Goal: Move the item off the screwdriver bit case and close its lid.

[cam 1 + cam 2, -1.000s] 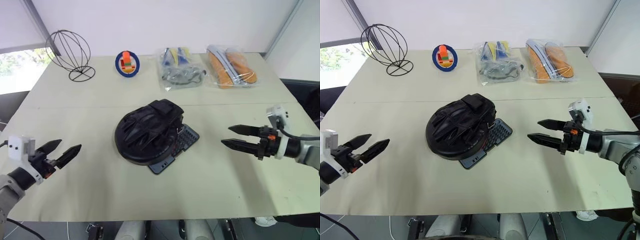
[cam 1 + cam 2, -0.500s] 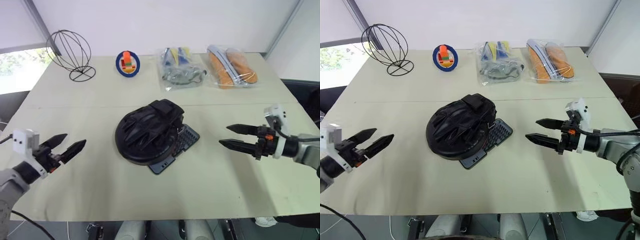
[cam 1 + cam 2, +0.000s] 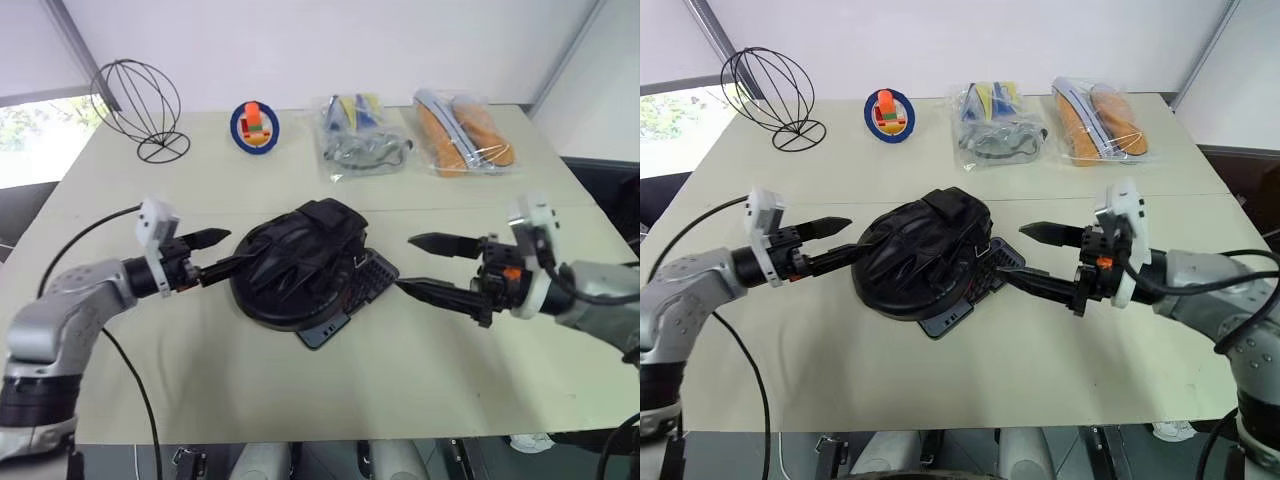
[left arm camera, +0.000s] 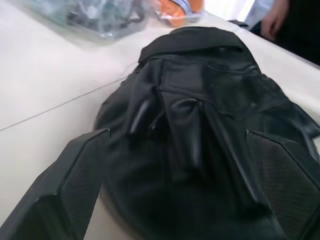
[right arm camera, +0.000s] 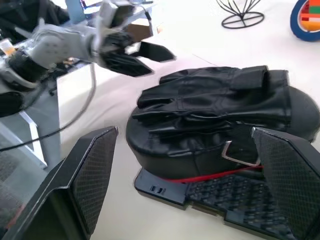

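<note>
The item, a round black disc with a ridged mound on top, sits near the middle of the desk and serves as the reference point. It rests on the screwdriver bit case, covering most of it; only the tray's right and near edges, with rows of bits, show from under the disc. The lid cannot be made out from beneath the item.

Left hand: released, fingers spread, level at the item's left rim; the lower finger reaches the rim, contact not confirmed. Nothing gripped.

Right hand: released, fingers spread wide, just right of the item; its lower finger points at the exposed corner of the case. Nothing gripped.

Beyond the item, along the far edge of the desk: a wire sphere stand, a blue round object, and two clear bags of goods.
</note>
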You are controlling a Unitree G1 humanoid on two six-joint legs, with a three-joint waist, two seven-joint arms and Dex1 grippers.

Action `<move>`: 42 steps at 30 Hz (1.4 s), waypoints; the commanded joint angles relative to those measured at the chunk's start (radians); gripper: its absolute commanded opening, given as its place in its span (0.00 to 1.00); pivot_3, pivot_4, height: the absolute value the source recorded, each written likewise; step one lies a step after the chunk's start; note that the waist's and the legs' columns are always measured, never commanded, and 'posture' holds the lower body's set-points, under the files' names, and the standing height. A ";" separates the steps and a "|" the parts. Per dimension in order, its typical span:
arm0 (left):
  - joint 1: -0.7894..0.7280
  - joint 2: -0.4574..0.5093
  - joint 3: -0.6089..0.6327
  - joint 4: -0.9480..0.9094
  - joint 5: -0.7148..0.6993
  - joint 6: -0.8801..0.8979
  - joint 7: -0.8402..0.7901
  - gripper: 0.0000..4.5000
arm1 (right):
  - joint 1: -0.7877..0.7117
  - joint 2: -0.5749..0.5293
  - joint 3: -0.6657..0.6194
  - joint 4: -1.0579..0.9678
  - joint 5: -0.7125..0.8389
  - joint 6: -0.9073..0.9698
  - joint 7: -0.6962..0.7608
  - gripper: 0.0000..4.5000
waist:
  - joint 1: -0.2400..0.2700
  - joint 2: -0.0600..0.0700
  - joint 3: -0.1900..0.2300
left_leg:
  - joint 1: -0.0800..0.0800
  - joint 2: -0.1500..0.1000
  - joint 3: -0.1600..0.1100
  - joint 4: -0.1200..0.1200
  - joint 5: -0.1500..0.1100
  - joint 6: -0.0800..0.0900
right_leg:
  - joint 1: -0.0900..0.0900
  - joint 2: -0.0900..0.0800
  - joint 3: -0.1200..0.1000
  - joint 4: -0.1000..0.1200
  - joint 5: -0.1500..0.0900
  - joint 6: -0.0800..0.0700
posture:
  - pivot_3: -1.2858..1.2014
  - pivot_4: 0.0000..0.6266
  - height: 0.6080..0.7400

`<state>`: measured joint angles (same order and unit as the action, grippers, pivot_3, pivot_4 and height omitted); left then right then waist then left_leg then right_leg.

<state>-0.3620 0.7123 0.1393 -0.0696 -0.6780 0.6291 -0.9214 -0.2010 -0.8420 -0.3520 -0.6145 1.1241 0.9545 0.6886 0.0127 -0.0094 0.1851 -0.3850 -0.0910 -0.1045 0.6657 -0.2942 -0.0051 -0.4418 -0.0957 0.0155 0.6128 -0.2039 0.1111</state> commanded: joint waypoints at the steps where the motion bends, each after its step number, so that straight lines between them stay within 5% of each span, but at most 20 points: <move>1: -0.101 -0.050 -0.081 0.128 0.095 -0.098 -0.050 1.00 | 0.056 0.024 -0.015 -0.072 -0.001 -0.034 -0.053 0.99 | 0.006 0.000 0.000 | 0.000 0.000 0.000 0.000 0.000 0.000 | 0.000 0.000 0.000 0.000 0.000 0.000 | 0.52 0.24 1.00; 8: -0.184 -0.139 -0.191 0.319 0.244 -0.250 -0.116 1.00 | 0.118 0.037 -0.058 -0.114 0.022 -0.069 -0.130 0.99 | 0.001 0.000 -0.001 | 0.001 -0.001 -0.001 0.001 0.000 0.000 | 0.001 0.000 0.000 0.000 0.001 0.001 | 0.52 0.24 1.00; 12: -0.173 -0.159 -0.202 0.305 0.274 -0.297 -0.135 0.72 | 0.131 0.042 -0.069 -0.112 0.041 -0.088 -0.152 1.00 | 0.009 0.000 -0.001 | 0.006 -0.001 -0.001 0.001 0.000 0.000 | 0.008 -0.001 -0.001 -0.001 0.001 0.001 | 0.52 0.24 1.00; 19: -0.143 -0.170 -0.185 0.262 0.276 -0.294 -0.124 0.01 | 0.124 0.036 -0.039 -0.087 0.026 -0.112 -0.152 1.00 | 0.015 0.000 -0.001 | 0.012 -0.001 -0.001 0.000 -0.001 0.001 | 0.014 -0.001 -0.001 -0.003 0.000 0.001 | 0.52 0.24 1.00; 27: -0.194 -0.234 -0.126 0.241 0.319 -0.421 0.009 0.01 | 0.091 0.038 0.014 -0.042 -0.016 -0.125 -0.139 1.00 | 0.028 0.000 -0.001 | 0.011 -0.001 -0.001 0.001 -0.001 0.001 | 0.014 -0.001 -0.001 -0.003 0.000 0.001 | 0.52 0.24 1.00; 35: -0.256 -0.197 0.122 0.227 0.360 -0.459 0.382 0.01 | 0.065 0.037 0.037 -0.015 -0.028 -0.132 -0.132 1.00 | 0.007 -0.004 0.001 | 0.010 0.001 -0.001 0.000 0.000 0.001 | 0.009 0.002 0.000 -0.001 0.000 0.002 | 0.52 0.24 1.00; 42: -0.100 -0.125 0.340 0.034 0.372 -0.332 0.638 0.01 | 0.015 0.038 0.065 0.042 -0.048 -0.137 -0.085 1.00 | -0.002 -0.004 0.001 | 0.010 0.000 -0.001 -0.001 0.000 0.001 | 0.009 0.002 0.001 -0.001 0.000 0.002 | 0.52 0.24 1.00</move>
<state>-0.4711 0.5840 0.4361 0.0507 -0.3019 0.2810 -0.3337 -0.1586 -0.8041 -0.2846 -0.5715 1.0811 0.8413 0.5874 0.0111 -0.0133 0.1862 -0.3752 -0.0906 -0.1053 0.6649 -0.2945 -0.0045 -0.4328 -0.0939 0.0159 0.6121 -0.2035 0.1127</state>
